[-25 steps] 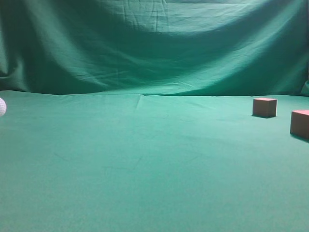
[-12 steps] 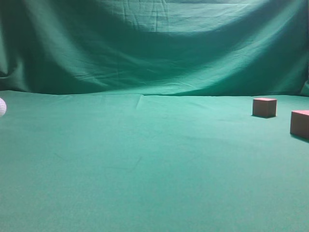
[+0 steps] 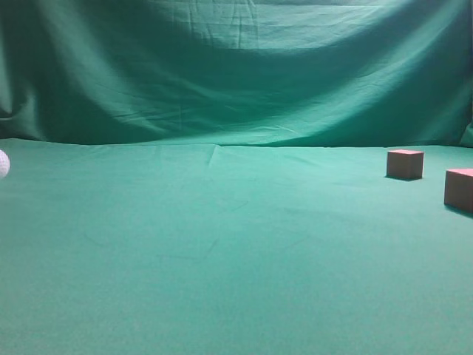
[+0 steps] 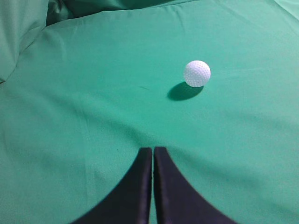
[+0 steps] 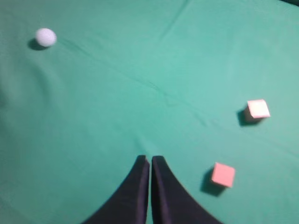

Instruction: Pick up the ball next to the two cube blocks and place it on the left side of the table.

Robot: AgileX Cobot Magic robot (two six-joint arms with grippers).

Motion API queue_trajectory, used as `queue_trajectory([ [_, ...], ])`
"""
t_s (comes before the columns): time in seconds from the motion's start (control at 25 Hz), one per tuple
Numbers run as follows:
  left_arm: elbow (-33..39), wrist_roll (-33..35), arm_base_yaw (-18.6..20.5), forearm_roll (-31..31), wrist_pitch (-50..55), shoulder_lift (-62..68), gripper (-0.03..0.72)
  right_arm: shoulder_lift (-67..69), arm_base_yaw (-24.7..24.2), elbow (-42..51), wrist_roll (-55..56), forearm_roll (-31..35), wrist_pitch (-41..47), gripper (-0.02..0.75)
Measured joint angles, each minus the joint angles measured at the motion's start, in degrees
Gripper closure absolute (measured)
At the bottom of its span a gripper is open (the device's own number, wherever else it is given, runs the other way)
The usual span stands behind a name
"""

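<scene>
White and dimpled, the ball sits on the green table in the upper right of my left wrist view, well clear of the left gripper, whose fingers are pressed together. My right gripper is likewise closed and empty, with the two cube blocks to its right.

Ext. view: the ball sits on the surface at the far left edge, well apart from the two cube blocks at far right; one block lies further back, the other nearer and more to the right, cut by the edge. Backdrop hangs behind the surface. L wrist view: ball lies ahead and right of the left claw, not touching; R wrist view: both blocks lie right of the right claw, ball far ahead-left.
</scene>
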Motion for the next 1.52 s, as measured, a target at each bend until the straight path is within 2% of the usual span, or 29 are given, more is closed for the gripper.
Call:
queue_trajectory([
  [0.36, 0.00, 0.00, 0.00, 0.00, 0.00, 0.00, 0.688, -19.46, 0.00, 15.67, 1.91, -7.94, -6.53, 0.738],
  [0.48, 0.00, 0.00, 0.00, 0.00, 0.00, 0.00, 0.688, -25.54, -2.51, 21.96, 1.91, -9.37, -10.75, 0.738],
  [0.84, 0.00, 0.00, 0.00, 0.00, 0.00, 0.00, 0.688, -41.76, -24.15, 44.73, 2.01, -9.96, -29.42, 0.738],
  [1.0, 0.00, 0.00, 0.00, 0.00, 0.00, 0.00, 0.688, -48.42, -30.71, 54.25, 2.01, -10.11, -35.72, 0.738],
  [1.12, 0.00, 0.00, 0.00, 0.00, 0.00, 0.00, 0.688, -52.16, -32.68, 60.08, 2.25, -9.99, -38.62, 0.738],
  [1.28, 0.00, 0.00, 0.00, 0.00, 0.00, 0.00, 0.688, -55.63, -33.02, 65.53, 5.23, -9.71, -39.58, 0.738],
  [1.52, 0.00, 0.00, 0.00, 0.00, 0.00, 0.00, 0.688, -56.00, -33.02, 66.02, 6.68, -8.86, -36.98, 0.738],
])
